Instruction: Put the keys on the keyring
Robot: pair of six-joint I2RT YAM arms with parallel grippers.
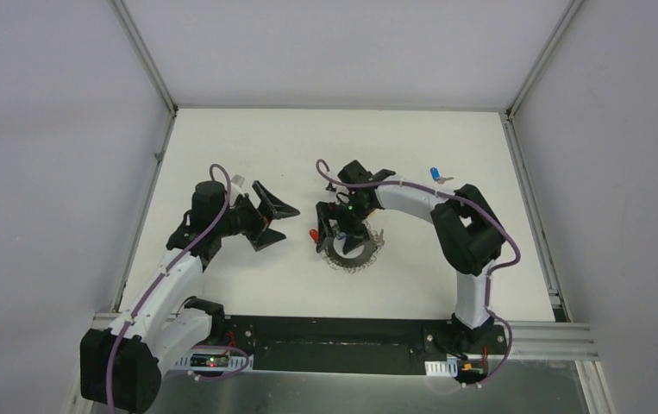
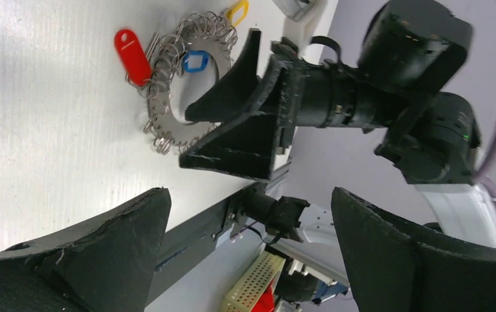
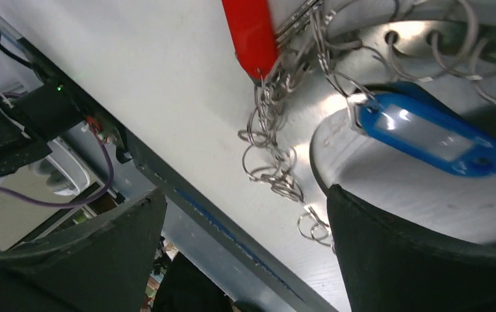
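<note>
The keyring (image 1: 356, 258) is a flat grey metal ring hung with several small wire loops, lying mid-table; it also shows as the keyring (image 2: 167, 97) and the keyring (image 3: 388, 49). A red-headed key (image 1: 314, 234) lies at its left edge. A blue-headed key (image 3: 427, 133) rests in its hollow centre, and a yellow-headed key (image 2: 237, 11) lies at its far side. Another blue key (image 1: 435, 175) lies apart at the back right. My right gripper (image 1: 347, 233) hangs open just over the ring, holding nothing. My left gripper (image 1: 289, 224) is open and empty, to the left of the ring.
A small white object (image 1: 237, 183) is mounted on the left wrist. The black base rail (image 1: 334, 332) runs along the table's near edge. Grey walls close in the table on three sides.
</note>
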